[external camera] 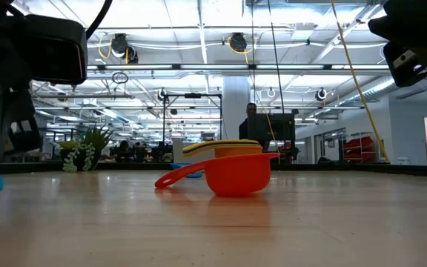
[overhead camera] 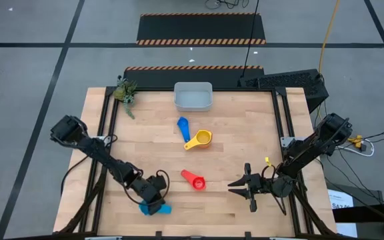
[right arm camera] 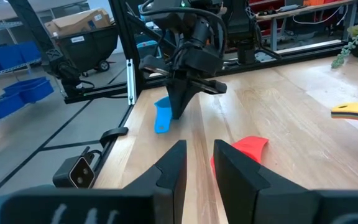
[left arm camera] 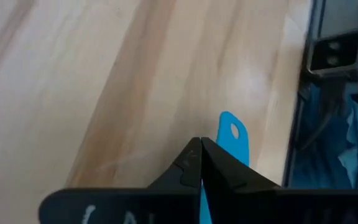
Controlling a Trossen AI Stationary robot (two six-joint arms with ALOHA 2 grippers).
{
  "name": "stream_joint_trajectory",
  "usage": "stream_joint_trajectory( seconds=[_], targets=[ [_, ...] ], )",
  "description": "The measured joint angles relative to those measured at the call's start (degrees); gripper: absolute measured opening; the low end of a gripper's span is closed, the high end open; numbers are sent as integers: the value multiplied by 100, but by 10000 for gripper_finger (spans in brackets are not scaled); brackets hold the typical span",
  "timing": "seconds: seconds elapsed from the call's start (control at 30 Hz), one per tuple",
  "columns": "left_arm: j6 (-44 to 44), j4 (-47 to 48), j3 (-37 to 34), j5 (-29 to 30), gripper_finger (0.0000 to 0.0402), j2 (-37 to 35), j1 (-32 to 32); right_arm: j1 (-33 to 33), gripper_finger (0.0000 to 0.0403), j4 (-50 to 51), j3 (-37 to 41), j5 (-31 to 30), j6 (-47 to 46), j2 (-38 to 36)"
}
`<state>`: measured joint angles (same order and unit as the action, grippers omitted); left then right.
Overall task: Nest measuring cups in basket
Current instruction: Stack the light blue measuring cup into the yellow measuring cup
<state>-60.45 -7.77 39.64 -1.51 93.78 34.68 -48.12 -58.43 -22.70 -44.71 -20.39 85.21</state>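
Observation:
A light blue measuring cup (overhead camera: 153, 209) lies near the table's front left edge, and my left gripper (overhead camera: 157, 200) stands over it, slanting down and shut above its handle. A red cup (overhead camera: 194, 180) sits mid-table on its bowl. A yellow cup (overhead camera: 199, 139) with orange showing in it and a blue cup (overhead camera: 183, 127) lie farther back. The pale basket (overhead camera: 193, 97) stands at the far edge. My right gripper (overhead camera: 234, 189) hovers level to the right of the red cup (right arm camera: 244, 149), open, with nothing between its fingers. My left gripper is shut above the light blue cup's handle; a thin blue strip (left arm camera: 202, 199) shows between the two fingers. The handle's free end with its hole (left arm camera: 234, 132) sticks out past the fingertips. The fingers come slanting down from the table's left. The cup stays on the table (right arm camera: 161, 121).
A small green plant (overhead camera: 125, 91) sits at the far left corner. Black frame rails (overhead camera: 280, 127) run along the table's sides. Bare wood lies between the red cup and the yellow cup.

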Motion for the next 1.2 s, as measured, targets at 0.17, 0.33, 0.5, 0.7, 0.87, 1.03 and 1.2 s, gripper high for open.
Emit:
stream_joint_trajectory(
  seconds=[0.17, 0.33, 0.5, 0.7, 0.87, 1.03, 1.2],
  targets=[
    [190, 39, 0, -666, 20, -182, -104, 0, 75, 2, 0, -6, 13, 0],
    [465, 176, 0, -675, 21, -560, -105, 2, 75, 4, 0, -11, 58, 0],
    [1227, 441, 0, 417, 22, -824, 60, 22, 75, 0, 0, -55, 197, 0],
    [1677, 681, 0, 722, 24, -840, 432, 147, 75, -26, 0, -36, 169, 0],
    [1496, 514, 0, 776, 75, -840, 728, 213, 75, -140, -2, -15, 200, 0],
    [1381, 560, 0, 1022, 163, -840, 992, 324, 75, -138, -2, -2, 433, 0],
    [1200, 512, 0, 1241, 238, -840, 822, 555, 75, -148, -2, 1, 668, -2]
  ],
)
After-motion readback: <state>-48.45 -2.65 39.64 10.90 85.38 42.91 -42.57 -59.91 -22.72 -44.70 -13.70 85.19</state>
